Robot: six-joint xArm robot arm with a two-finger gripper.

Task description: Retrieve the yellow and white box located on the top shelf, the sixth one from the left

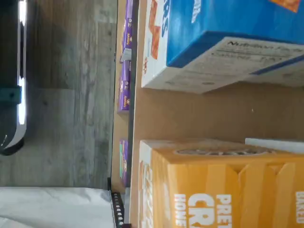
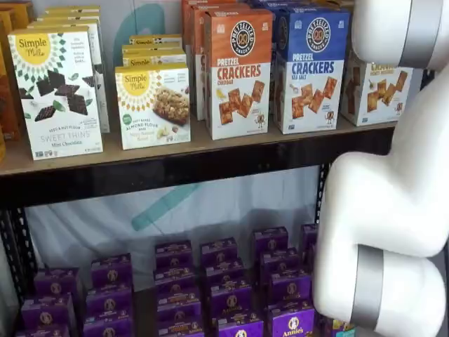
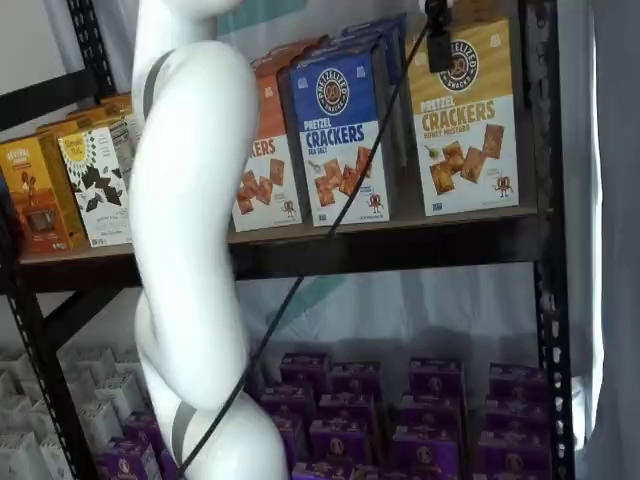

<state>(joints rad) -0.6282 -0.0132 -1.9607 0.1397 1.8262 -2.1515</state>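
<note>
The yellow box [image 3: 465, 120] stood upright at the shelf [image 3: 400, 245] front, reachable; the claw's state could not be told.

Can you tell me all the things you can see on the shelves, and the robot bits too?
yellow and white box: one showing, gold top, white bottom, right end of the top shelf
blue-topped crackers carton: front one of a row, just left of it
orange-topped crackers carton: front one of a row, left of the blue
Simple Mills boxes: several, white and yellow, further left
small purple boxes: many, shelf below
black cable: one, hanging in front
white robot arm: one, in front of the shelves
pincer: only a dark tip shows, can't tell if open
</note>
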